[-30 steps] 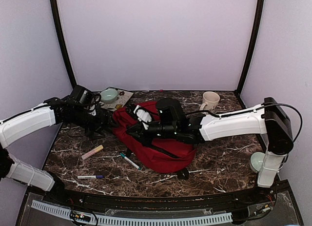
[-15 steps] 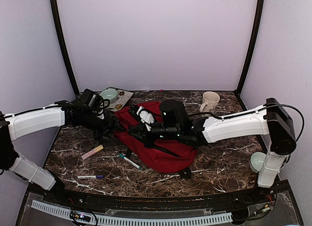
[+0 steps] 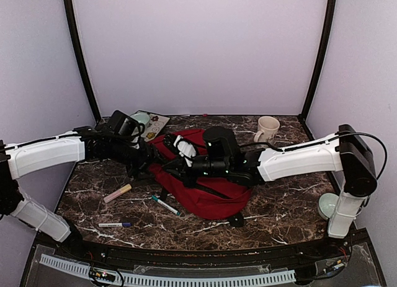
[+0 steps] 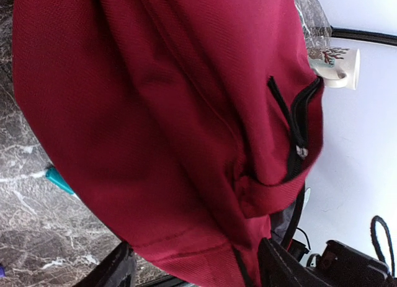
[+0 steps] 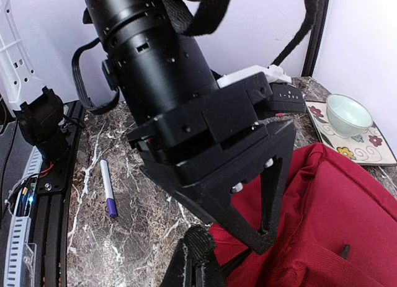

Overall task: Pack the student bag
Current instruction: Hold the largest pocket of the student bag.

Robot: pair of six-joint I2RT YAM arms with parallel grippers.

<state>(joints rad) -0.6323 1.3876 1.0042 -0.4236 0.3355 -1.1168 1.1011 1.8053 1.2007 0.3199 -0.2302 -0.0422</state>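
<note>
Top external view: the large red fabric backpack (image 3: 211, 197) lies mid-worktop (image 3: 285, 203). The right gripper (image 3: 169, 168), jaws together at the backpack's rim, apparently steadies it. The left gripper (image 3: 147, 162), jaws apart, straddles the fabric there, probably preparing a grasp.

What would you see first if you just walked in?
The big red student bag lies in the middle of the dark marble table. The left gripper, open, and the right gripper are close together at its left end. A mug stands at the back right.
</note>
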